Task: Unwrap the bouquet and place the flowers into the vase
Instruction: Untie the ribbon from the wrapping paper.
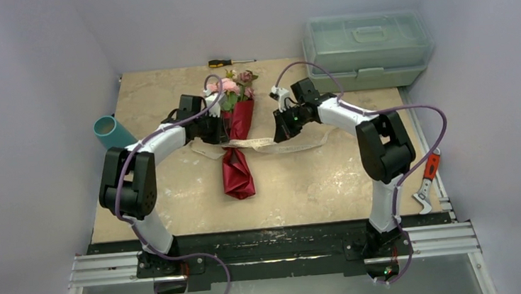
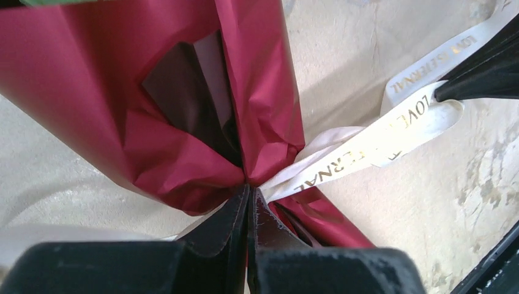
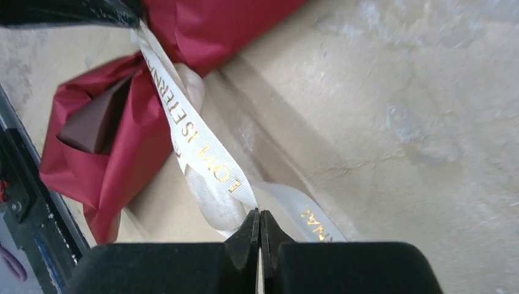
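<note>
The cream ribbon (image 3: 202,147) is pinched by the right gripper (image 3: 259,214) — jaws closed tight — while the bouquet (image 1: 236,131) is clamped at its tied waist by the left gripper (image 2: 250,193).

The bouquet (image 1: 237,145) is shown lying flat at the middle of the table (image 1: 303,179), with the flowers (image 1: 231,85) directed toward the far edge and the tail toward the near edge. The flowers, pink and cream roses with green leaves, are enclosed in 1 cone of maroon paper (image 2: 92,73), which is creased and gathered at the waist. A cream ribbon (image 3: 199,144) with gold lettering is tied at this waist; its 2 ends are spread left and right. The vase (image 1: 110,132), a plain teal cylinder, is seen well apart at the left table edge, apparently upright.
</note>
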Controlling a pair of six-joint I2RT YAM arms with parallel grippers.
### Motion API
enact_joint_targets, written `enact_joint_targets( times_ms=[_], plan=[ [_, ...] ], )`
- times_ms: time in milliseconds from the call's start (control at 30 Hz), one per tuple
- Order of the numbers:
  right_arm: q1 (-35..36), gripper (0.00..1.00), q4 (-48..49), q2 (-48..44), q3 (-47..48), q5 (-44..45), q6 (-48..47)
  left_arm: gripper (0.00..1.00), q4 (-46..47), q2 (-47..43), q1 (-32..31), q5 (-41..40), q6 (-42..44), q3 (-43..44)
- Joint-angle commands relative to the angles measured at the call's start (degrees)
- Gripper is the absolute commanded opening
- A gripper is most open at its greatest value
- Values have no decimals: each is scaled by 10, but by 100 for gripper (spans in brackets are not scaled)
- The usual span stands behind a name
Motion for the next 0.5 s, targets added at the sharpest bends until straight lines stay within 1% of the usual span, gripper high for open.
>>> enact_joint_targets(
  times_ms=[0, 33, 67, 100, 133, 167, 200, 333, 467],
  plan=[
    [-1, 0, -28, -35, -28, 10, -40, 0, 6, -14, 12, 2, 29, -16],
    [-1, 0, -31, -35, -25, 10, -45, 0, 10, -15, 12, 13, 30, -19],
    [-1, 4, -35, -34, -19, 11, -49, 0, 14, -15, 11, 25, 29, -20],
    [0, 18, -35, -33, -13, 3, -48, 0, 17, -14, 10, 35, 25, -20],
    [3, 29, -30, -32, -6, -6, -42, 0, 19, -12, 9, 43, 24, -18],
    [6, 37, -25, -30, 1, -14, -33, 0, 19, -9, 7, 48, 23, -17],
    [9, 41, -16, -29, 8, -18, -27, 0, 20, -6, 5, 51, 23, -14],
    [28, 47, 10, -6, 46, -28, -1, 0, 22, -3, 1, 60, 18, -14],
    [59, 50, 36, 24, 86, -30, 27, 0, 31, -4, 0, 61, 8, -18]
  ],
)
